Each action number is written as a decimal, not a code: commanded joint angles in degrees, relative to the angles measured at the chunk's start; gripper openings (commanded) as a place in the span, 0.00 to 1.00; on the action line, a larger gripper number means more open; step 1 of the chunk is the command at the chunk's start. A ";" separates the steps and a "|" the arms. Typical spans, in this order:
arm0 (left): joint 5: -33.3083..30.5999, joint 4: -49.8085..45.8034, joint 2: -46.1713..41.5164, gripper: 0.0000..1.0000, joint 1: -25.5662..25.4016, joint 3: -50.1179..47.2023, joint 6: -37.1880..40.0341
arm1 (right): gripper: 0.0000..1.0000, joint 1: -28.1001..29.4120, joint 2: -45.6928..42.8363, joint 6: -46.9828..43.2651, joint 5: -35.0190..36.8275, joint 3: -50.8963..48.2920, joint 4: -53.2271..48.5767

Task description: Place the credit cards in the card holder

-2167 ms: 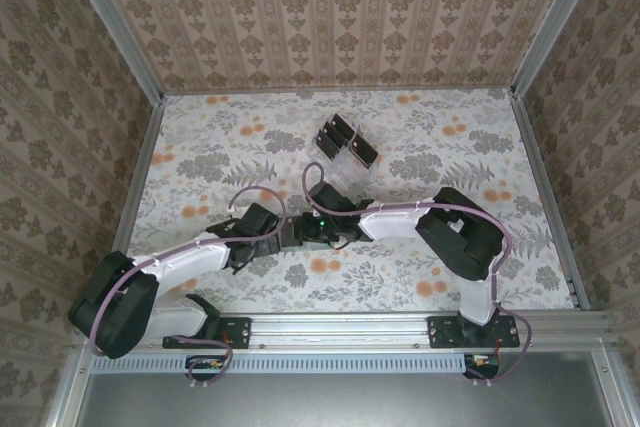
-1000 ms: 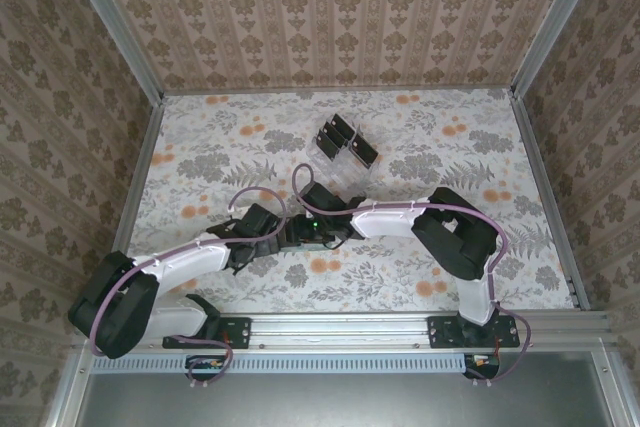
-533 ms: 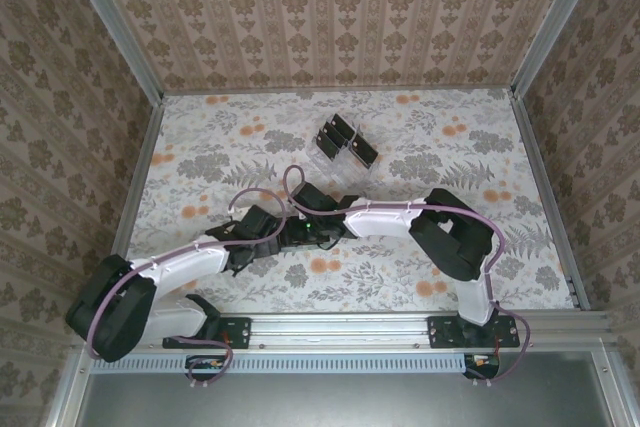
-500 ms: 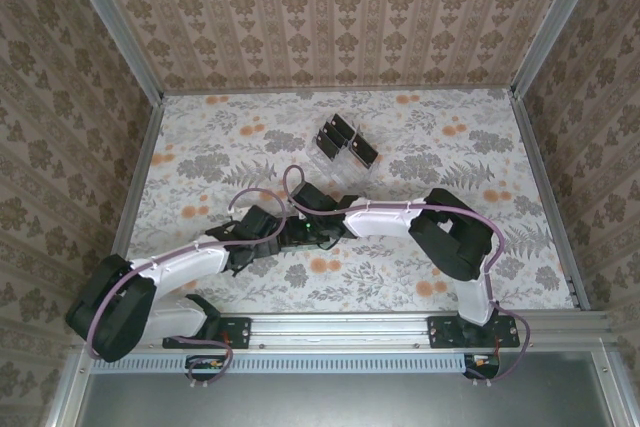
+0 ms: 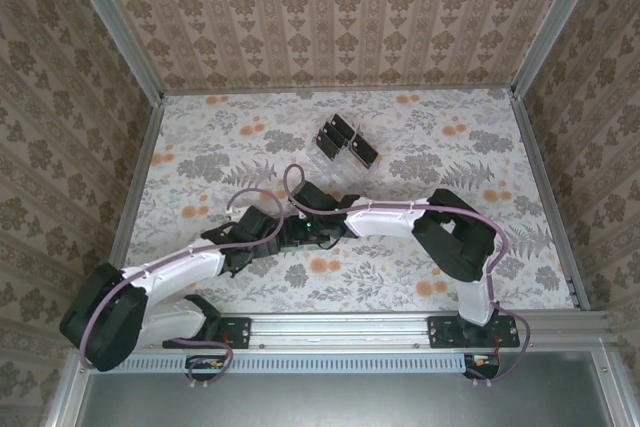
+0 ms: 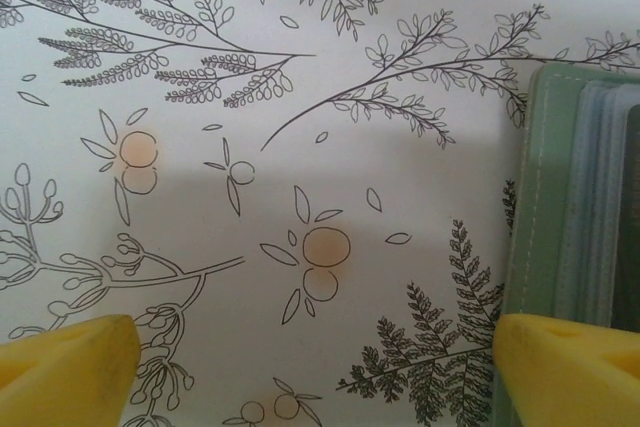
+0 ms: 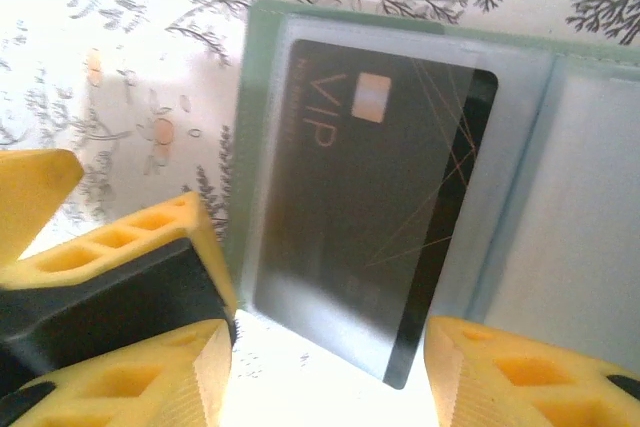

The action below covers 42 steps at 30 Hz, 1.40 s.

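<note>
Insertion step: card (image 7: 380, 197) sits in the card holder (image 7: 255, 97), centre frame. Right gripper (image 7: 325, 372) jaws apart, apparently clear of it; left gripper (image 6: 310, 372) spread wide beside the holder. Next, fetch another from the rack (image 5: 345, 142).

The desk (image 5: 430, 137) carries a white covering printed with grey foliage and orange fruit motifs. Three walls enclose it: back wall (image 5: 340, 17), left wall (image 5: 50, 97) and right wall (image 5: 600, 117), all papered in a beige and brown damask pattern with vertical stripes. Aluminium frame posts (image 5: 110, 22) run along the wall corners and desk edges. A metal rail (image 5: 340, 327) spans the near edge, with a grey panel (image 5: 340, 397) below it. Lighting is even and diffuse, with soft shadows.
</note>
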 commanded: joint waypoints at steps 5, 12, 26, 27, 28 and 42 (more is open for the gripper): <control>-2.58 -5.34 -4.16 1.00 0.07 2.29 -0.38 | 0.56 -1.58 -10.76 -0.95 2.65 -4.73 -0.41; 3.35 1.49 -5.26 1.00 2.73 2.89 4.40 | 0.59 -4.16 -17.98 -3.88 12.02 -9.60 -7.80; 19.66 21.47 2.32 1.00 7.20 1.13 5.54 | 0.66 -5.05 -14.64 -4.86 13.66 -13.64 -5.48; 19.99 22.13 2.74 1.00 7.20 1.01 5.24 | 0.66 -5.10 -14.32 -4.78 13.29 -13.73 -5.11; 20.18 22.69 3.12 1.00 7.20 0.93 4.95 | 0.66 -5.10 -13.92 -4.73 12.97 -13.73 -4.75; 20.89 26.11 7.14 1.00 6.97 0.16 3.64 | 0.66 -5.06 -10.61 -3.29 11.12 -14.52 -2.10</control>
